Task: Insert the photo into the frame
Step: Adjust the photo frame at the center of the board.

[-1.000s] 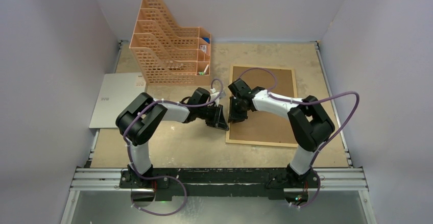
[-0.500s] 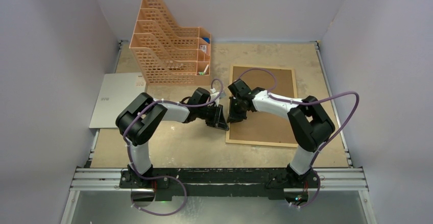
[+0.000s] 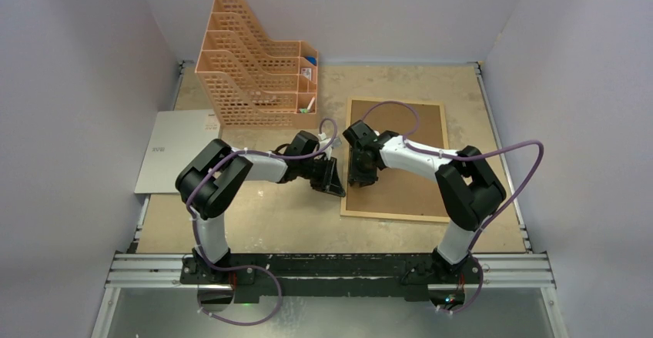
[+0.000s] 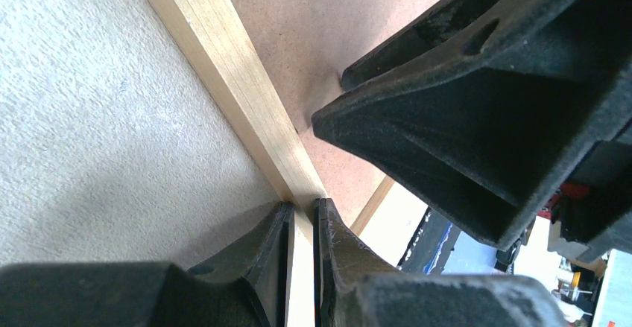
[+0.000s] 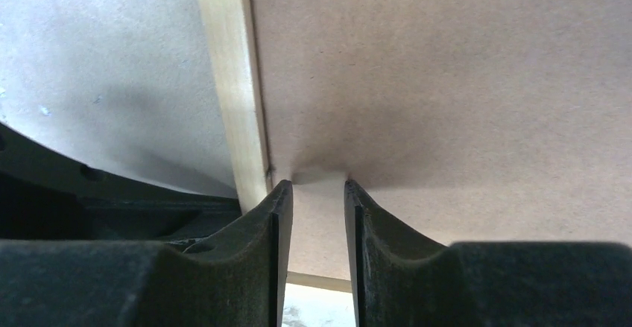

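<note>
One surface (image 3: 293,222) carries the frame (image 3: 393,215) face-down, right of centre, brown backing board (image 3: 408,176) inside. Left end effector (image 4: 302,211) stays pinched on its left rail. Right end effector (image 5: 318,189), narrow and empty, just parted slightly, tips on board. The photo isn't visible; likely board-seating stage.

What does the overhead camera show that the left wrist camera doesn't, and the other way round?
Only overhead: the orange file organizer at the back, the pale grey sheet on the left, and the frame in its whole outline.

Only the left wrist: a close look at the left gripper, shut on the frame's light wooden edge, which runs between its fingers.

Both: the frame, the brown board lying in it, and the right gripper pointing down at that board near the same edge.
</note>
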You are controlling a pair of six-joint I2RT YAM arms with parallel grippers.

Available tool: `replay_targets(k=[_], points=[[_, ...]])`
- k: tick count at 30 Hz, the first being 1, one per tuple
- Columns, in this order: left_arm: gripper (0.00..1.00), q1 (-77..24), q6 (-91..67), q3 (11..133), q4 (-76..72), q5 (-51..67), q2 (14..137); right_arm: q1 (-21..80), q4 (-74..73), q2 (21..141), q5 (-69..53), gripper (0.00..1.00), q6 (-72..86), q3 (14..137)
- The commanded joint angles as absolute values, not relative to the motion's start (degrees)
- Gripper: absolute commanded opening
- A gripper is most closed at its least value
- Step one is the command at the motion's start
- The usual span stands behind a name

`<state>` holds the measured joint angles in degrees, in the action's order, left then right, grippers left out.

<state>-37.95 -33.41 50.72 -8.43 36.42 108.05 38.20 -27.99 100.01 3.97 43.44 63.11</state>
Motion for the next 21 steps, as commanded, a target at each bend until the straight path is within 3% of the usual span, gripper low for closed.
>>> replay_targets(k=[1,21], points=[[0.02,-38.50,-27.42,48.28,-0.12,19.86,114.26,38.15,-31.58,100.16,7.42,0.36,42.54,63.94],[0.02,-38.57,-27.33,48.04,-0.35,21.09,114.08,35.51,-25.05,100.73,0.18,0.43,42.86,57.98]])
